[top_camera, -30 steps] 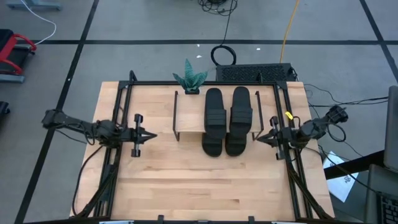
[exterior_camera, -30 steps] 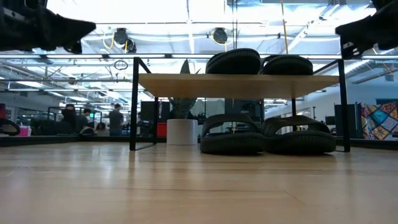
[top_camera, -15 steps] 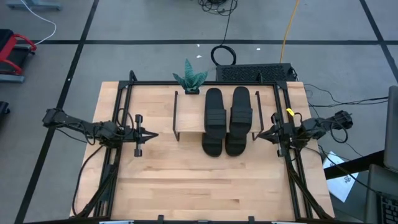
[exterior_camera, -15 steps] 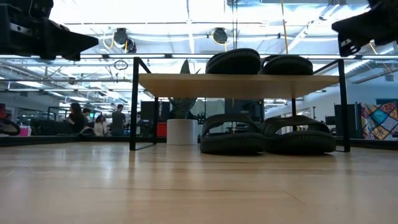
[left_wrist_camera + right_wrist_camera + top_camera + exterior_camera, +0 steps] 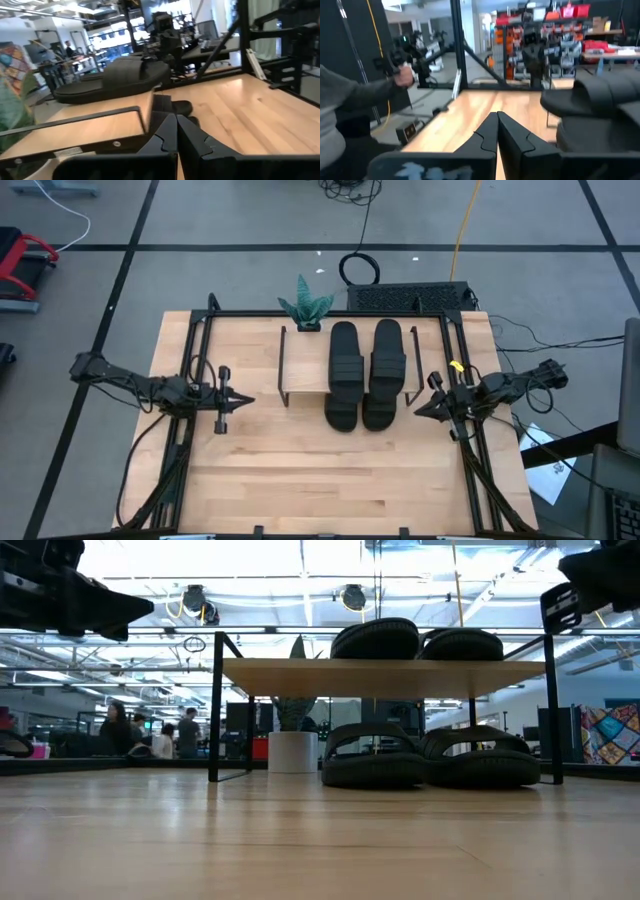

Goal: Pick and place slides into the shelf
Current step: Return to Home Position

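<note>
Four black slides sit at the shelf (image 5: 345,370). Two lie side by side on its light wood top board (image 5: 385,675): one slide (image 5: 344,358) and its neighbour (image 5: 387,356). The other two rest with their soles on the table under the board, a lower slide (image 5: 372,756) and a second lower slide (image 5: 482,756). Their near ends stick out from under the shelf (image 5: 360,416). My left gripper (image 5: 247,398) hovers shut to the left of the shelf, pointing at it. My right gripper (image 5: 418,409) hovers shut to the right of the shelf.
A green plant in a white pot (image 5: 306,308) stands behind the shelf's left part. A black frame (image 5: 200,330) runs along the table's left, far and right sides. Bare wood (image 5: 320,480) stretches toward the near edge. A person's sleeve and hand (image 5: 400,77) show beyond the table.
My right gripper has drifted a little toward the table's near edge, staying shut. The slides and the shelf have kept still. People walk in the room behind.
</note>
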You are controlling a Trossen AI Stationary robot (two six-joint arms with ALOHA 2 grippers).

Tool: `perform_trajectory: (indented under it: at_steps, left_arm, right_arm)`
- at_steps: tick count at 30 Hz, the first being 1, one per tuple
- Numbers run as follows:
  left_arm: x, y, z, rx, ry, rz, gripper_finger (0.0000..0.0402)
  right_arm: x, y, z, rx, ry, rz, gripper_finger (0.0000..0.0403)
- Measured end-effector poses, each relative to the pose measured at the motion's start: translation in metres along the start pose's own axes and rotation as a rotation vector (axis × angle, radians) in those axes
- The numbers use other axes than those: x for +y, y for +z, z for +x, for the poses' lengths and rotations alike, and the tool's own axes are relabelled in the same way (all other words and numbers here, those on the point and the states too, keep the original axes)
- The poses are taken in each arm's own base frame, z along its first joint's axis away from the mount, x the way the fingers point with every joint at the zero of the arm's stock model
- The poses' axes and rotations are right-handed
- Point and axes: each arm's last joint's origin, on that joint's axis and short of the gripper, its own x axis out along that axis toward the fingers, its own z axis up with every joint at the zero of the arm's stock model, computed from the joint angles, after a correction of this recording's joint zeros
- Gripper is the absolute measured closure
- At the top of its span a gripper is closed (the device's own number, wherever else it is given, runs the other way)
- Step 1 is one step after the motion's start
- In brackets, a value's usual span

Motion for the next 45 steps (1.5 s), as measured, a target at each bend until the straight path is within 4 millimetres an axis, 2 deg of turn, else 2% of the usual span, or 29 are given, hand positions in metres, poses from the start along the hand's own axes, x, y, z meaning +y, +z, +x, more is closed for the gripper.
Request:
perform_trajectory:
  at_steps: [8, 18, 22, 29, 45]
  left_arm:
    - [-0.0041, 0.0000, -0.0009, 0.000, -0.039, 0.001, 0.0401]
    - [-0.0093, -0.0031, -0.0022, 0.035, -0.080, -0.020, 0.0401]
    - [-0.0088, -0.0038, -0.0025, 0.049, -0.035, -0.021, 0.0401]
    - [-0.0079, -0.0043, -0.0025, 0.059, -0.002, -0.062, 0.0401]
    - [-0.0049, -0.0048, -0.0021, 0.067, 0.062, -0.092, 0.0399]
  right_arm:
    - [0.0003, 0.0029, -0.0002, -0.028, 0.006, 0.023, 0.0403]
    - [0.0023, 0.0076, -0.0005, -0.075, 0.060, -0.046, 0.0403]
    - [0.0022, 0.0081, -0.0005, -0.081, 0.056, -0.026, 0.0403]
    - [-0.0025, 0.0073, -0.0005, -0.079, -0.104, -0.014, 0.0403]
    - [-0.0032, 0.0029, 0.0000, -0.028, -0.073, -0.119, 0.0403]
